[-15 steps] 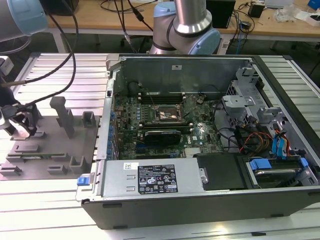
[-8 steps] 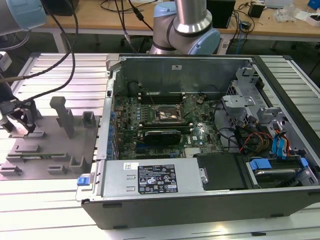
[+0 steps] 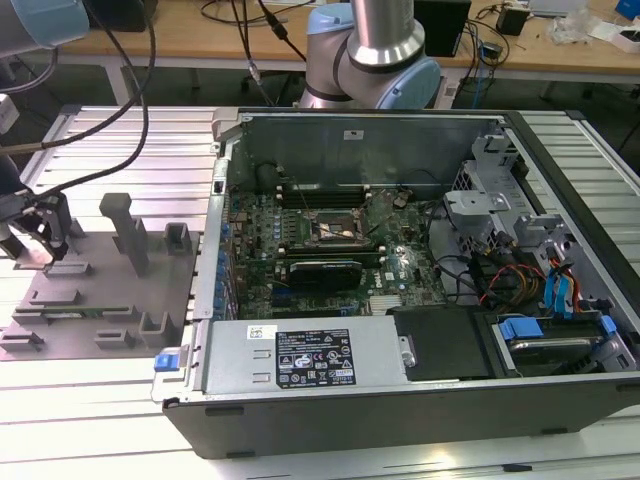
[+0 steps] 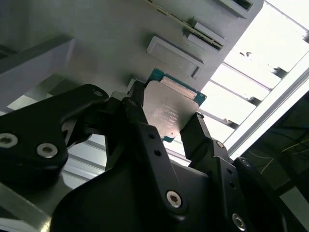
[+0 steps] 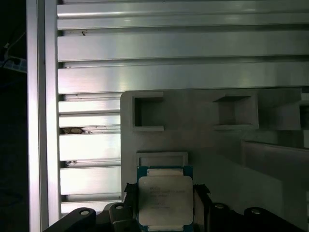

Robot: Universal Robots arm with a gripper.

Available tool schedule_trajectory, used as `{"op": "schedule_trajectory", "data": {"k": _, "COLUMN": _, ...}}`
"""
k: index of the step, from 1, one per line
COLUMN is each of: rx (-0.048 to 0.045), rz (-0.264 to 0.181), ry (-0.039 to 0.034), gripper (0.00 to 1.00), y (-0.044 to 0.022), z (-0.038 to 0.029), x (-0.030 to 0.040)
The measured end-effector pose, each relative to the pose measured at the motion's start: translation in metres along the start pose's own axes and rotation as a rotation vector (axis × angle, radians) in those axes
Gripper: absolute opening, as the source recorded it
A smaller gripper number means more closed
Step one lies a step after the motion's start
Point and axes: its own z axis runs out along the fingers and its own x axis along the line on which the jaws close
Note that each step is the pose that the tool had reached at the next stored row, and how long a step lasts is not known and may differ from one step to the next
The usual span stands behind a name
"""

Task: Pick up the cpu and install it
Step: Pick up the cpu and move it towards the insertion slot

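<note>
Gripper (image 4: 168,110) fingers (image 4: 145,130) press on two opposite sides of the cpu (image 4: 170,108); I log it as clamped. It sits near the edge of the grey fixture plate (image 5: 193,145), beside the slotted aluminium table (image 5: 169,72) and well apart from the open computer case (image 3: 400,400).

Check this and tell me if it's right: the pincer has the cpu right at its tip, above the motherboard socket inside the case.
Wrong place. The pincer has the cpu right at its tip, but above the grey fixture plate, outside the case, as the exterior view shows at its left.
</note>
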Motion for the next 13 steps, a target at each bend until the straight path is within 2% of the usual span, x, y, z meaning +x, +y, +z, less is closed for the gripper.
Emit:
{"op": "schedule_trajectory", "data": {"k": 5, "rx": 0.0001, "rz": 0.0, "ry": 0.0002, "gripper": 0.55, "y": 0.0005, "z": -0.0039, "x": 0.0}}
{"op": "schedule_trajectory", "data": {"k": 13, "rx": 0.0001, "rz": 0.0, "ry": 0.0002, "gripper": 0.55, "y": 0.0014, "z": -0.0176, "x": -0.0003}}
